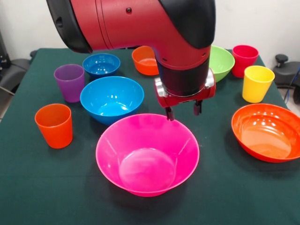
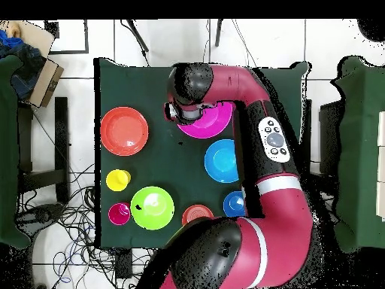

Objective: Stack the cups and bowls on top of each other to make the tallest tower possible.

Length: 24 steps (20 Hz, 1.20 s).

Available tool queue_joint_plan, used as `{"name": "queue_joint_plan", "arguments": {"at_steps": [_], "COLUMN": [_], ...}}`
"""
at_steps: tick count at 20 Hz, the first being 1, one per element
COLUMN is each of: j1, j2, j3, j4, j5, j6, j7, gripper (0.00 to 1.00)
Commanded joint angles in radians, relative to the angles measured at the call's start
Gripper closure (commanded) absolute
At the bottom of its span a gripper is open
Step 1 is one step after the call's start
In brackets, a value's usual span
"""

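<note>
My gripper (image 1: 183,111) is open and empty. It hangs just above the far rim of the large pink bowl (image 1: 140,171), which sits upright at the front middle. Behind the pink bowl to the left is a blue bowl (image 1: 111,97), with a smaller blue bowl (image 1: 101,64) behind that. A purple cup (image 1: 70,82) and an orange cup (image 1: 54,125) stand at the left. A small orange bowl (image 1: 143,61), a green bowl (image 1: 221,62) and a red cup (image 1: 244,60) are at the back. A yellow cup (image 1: 257,83) and a large orange bowl (image 1: 267,132) are at the right. Nothing is stacked.
The dark green cloth (image 1: 225,187) covers the table. In the overhead view the arm (image 2: 274,150) lies over the table's right side and hides part of the pink bowl (image 2: 218,122). A cardboard box (image 2: 34,64) sits off the table's top left.
</note>
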Motion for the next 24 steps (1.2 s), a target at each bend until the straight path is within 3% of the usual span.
{"name": "queue_joint_plan", "arguments": {"at_steps": [1,24], "j1": [0.014,0.005], "j2": [0.008,0.068], "j3": [0.015,0.011], "j4": [-0.04,-0.05], "j5": [-0.041,-0.076], "j6": [0.074,-0.007], "j7": [-0.173,-0.194], "gripper": [0.0,0.0]}}
